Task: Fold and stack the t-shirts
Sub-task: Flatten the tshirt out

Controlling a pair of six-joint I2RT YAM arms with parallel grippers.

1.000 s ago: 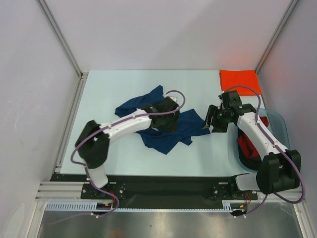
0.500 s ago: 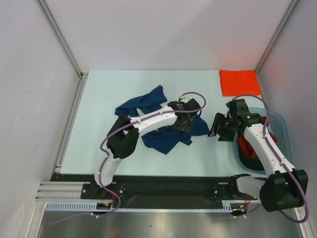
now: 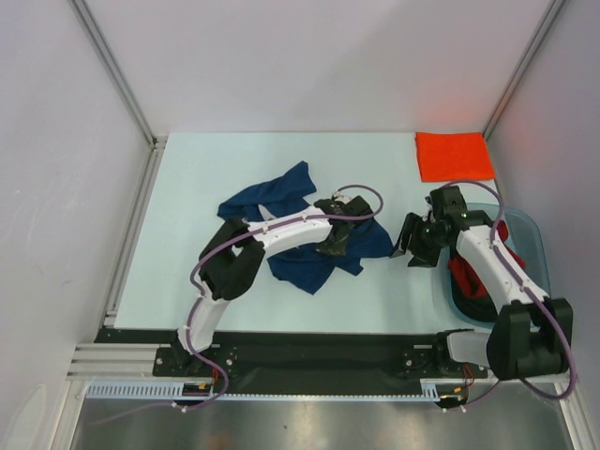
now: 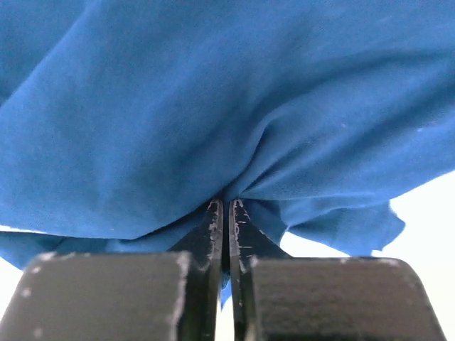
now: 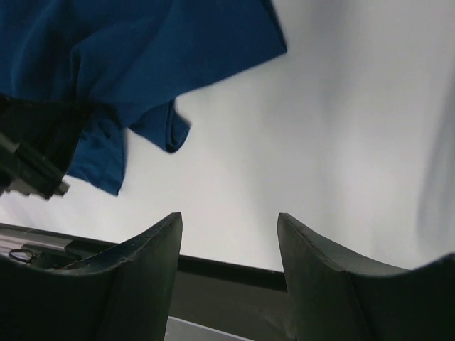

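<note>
A crumpled navy blue t-shirt lies mid-table. My left gripper rests on its right part, shut, with a fold of the blue cloth pinched between the tips. My right gripper hovers open and empty just right of the shirt; in the right wrist view nothing lies between its fingers, and the shirt's edge shows at upper left. A folded bright orange t-shirt lies flat at the back right corner. Red and dark t-shirts sit bunched in the tub.
The clear bluish plastic tub stands at the right edge, under my right arm. White walls with metal posts close in the table on three sides. Bare table surface lies left of the navy shirt.
My left gripper lowered onto the navy shirt's right part and shut on a fold of it. My right gripper moved only slightly beside the shirt and stayed open.
</note>
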